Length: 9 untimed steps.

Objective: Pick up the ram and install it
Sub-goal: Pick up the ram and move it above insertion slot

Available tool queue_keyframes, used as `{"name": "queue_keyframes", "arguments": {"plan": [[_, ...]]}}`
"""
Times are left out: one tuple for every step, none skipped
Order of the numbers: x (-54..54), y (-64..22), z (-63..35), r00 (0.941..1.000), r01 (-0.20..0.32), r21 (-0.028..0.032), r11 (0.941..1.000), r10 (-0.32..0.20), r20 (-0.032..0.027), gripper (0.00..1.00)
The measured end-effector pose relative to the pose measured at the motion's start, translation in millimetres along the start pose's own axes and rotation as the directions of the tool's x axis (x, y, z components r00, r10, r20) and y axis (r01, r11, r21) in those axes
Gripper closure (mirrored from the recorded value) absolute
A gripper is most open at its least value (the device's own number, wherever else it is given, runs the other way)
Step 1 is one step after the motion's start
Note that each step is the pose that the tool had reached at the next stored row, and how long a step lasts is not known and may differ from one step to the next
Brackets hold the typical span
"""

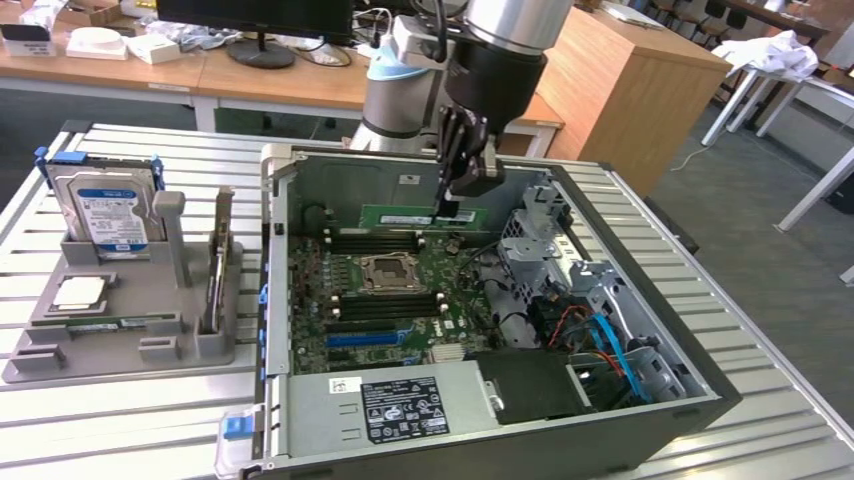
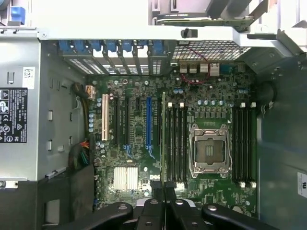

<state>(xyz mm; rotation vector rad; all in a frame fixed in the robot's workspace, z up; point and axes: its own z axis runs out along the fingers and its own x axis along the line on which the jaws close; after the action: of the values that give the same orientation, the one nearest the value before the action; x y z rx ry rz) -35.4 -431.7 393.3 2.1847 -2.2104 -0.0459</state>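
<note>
As I look over the open PC case [image 1: 694, 395], the PSU [image 1: 387, 405] is nearest. Next comes the mobo [image 1: 350, 322] w/ its empty CPU socket [image 1: 394, 270]. Past that the gripper [image 1: 451, 208] hangs inside the case, clamped on the ram [image 1: 400, 216]. The stick is in the air, long edge level, above the far row of DIMM slots [image 1: 380, 242] and not seated yet, as far as I can judge. Off on the exterior view's left sits a grey parts holder [image 1: 120, 345] w/ a hard drive [image 1: 110, 205] stood in it.

Handling, imo: the ram is light, thin, stiff but brittle. It's a bare board, so chips and contact edge shouldn't be squeezed or scraped. The grip looks to be near the middle, across the flat faces, so neither end should easily twist off line. A mid-length hold is steadier.

The exterior view gives height over the board and where the jaws bite. The wrist view gives alignment instead: the ram [image 2: 163, 139] edge-on, a thin green line running out from the fingers [image 2: 152, 207], parallel to the slots by the socket. Whether it's over one I can't tell.
</note>
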Motion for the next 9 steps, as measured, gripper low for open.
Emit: {"name": "queue_keyframes", "arguments": {"plan": [[-1.6,0.0,0.0,1.0000,0.000,0.0000,1.0000,0.000,0.0000,0.88],[-3.2,0.1,0.0,1.0000,0.000,-0.0001,1.0000,0.000,0.0000,0.88],[-4.6,0.1,0.0,1.0000,0.000,-0.0001,1.0000,0.000,-0.0001,0.88],[-6.0,0.1,0.1,1.0000,0.000,0.0000,1.0000,0.000,0.0000,0.88],[-7.4,0.1,0.1,1.0000,0.000,0.0000,1.0000,0.000,0.0000,0.88],[-8.7,0.1,0.1,1.0000,0.000,-0.0001,1.0000,0.000,-0.0001,0.88],[-9.9,0.1,0.1,1.0000,0.000,-0.0001,1.0000,0.000,0.0000,0.88],[-11.0,0.1,0.1,1.0000,0.000,0.0000,1.0000,0.000,0.0000,0.88],[-12.2,0.1,0.2,1.0000,0.000,0.0000,1.0000,0.000,0.0001,0.88]]}}
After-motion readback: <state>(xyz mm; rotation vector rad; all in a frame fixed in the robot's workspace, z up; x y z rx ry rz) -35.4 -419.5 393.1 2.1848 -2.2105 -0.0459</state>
